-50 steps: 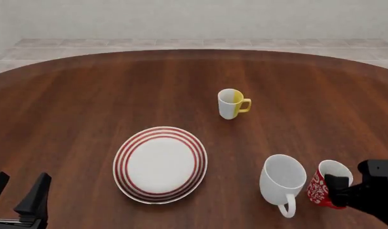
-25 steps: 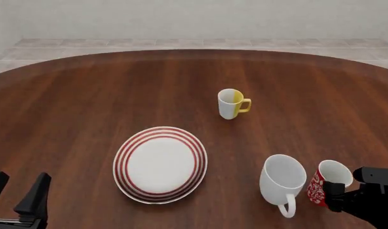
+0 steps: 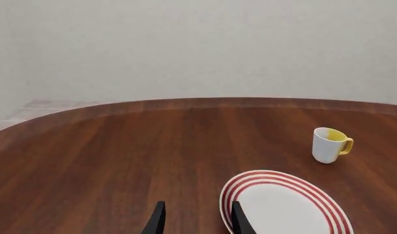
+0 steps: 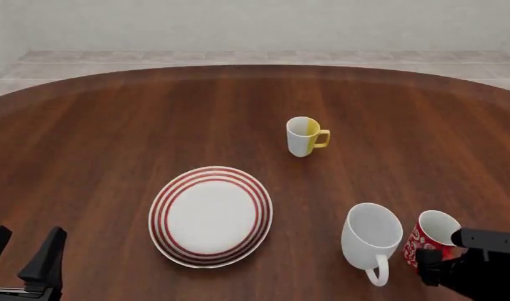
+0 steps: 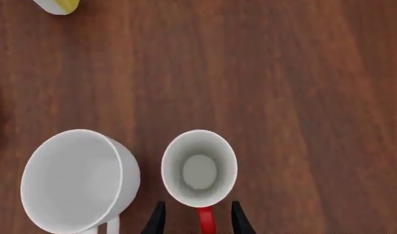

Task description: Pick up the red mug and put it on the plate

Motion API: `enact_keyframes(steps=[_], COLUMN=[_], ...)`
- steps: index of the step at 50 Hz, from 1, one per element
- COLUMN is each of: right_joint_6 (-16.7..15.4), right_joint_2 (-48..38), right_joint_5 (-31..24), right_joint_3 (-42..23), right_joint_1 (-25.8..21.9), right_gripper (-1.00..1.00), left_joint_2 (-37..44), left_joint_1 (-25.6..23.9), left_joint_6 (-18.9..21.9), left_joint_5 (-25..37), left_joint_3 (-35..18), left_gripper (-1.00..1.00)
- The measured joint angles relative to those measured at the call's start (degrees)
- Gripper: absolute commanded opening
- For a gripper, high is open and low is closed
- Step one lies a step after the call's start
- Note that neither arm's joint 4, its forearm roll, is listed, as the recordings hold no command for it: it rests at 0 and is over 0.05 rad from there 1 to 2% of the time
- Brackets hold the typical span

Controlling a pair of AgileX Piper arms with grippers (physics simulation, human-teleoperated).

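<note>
The right end effector (image 5: 197, 219) sits low at the lower right of the front view, its two dark fingers (image 5: 155, 220) spread apart on either side of the red handle of the red mug (image 5: 199, 168); whether the pads touch the handle cannot be told, so it reads as released rather than clenched. In the front view the red mug (image 4: 426, 239) stands upright on the desk (image 4: 113, 138) at the lower right, partly covered by the dark arm, with its white swirl pattern showing but no readable writing. Just beside it to the left, close but apart, stands the large white mug (image 4: 371, 239), leaving only a narrow gap on that side; the side toward the right edge of the frame is largely taken up by the dark arm.

The plate (image 4: 210, 215) lies left of centre in the lower half, well apart from both mugs, with open wood between. The white-and-yellow mug (image 4: 305, 136) stands farther back, near the middle, handle to the right.

The left end effector (image 4: 22, 254) rests at the lower left corner, fingers parted and holding nothing; in its wrist view the plate's rim (image 3: 228, 195) lies just beside one fingertip (image 3: 237, 220).
</note>
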State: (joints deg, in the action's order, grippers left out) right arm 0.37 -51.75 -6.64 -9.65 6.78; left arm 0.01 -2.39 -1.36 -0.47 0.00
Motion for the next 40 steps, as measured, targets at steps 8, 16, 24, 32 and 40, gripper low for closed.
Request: enact_keyframes(steps=[8, 16, 24, 32, 40], right_joint_6=[0.8, 0.4, -0.2, -0.5, -1.5], right_joint_2=[-2.3, -3.4, -3.4, -3.2, -1.7], right_joint_5=[2.5, 3.7, 3.8, 3.4, 1.1], right_joint_3=[1.1, 1.3, 1.4, 1.1, -0.9], right_joint_1=[0.1, 0.9, 0.8, 0.7, 0.1], right_gripper=[1.0, -1.0, -1.0, -1.0, -1.0], left_joint_2=[0.0, 0.0, 0.0, 0.0, 0.0], left_joint_1=[0.1, 0.3, 0.5, 0.7, 0.7], left_joint_6=[-0.2, -0.4, -0.5, -0.6, -0.7], left_joint_5=[-0.1, -0.1, -0.1, -0.2, -0.2], left_joint_3=[0.0, 0.0, 0.0, 0.0, 0.0], left_gripper=[1.0, 1.0, 1.0, 1.0, 1.0])
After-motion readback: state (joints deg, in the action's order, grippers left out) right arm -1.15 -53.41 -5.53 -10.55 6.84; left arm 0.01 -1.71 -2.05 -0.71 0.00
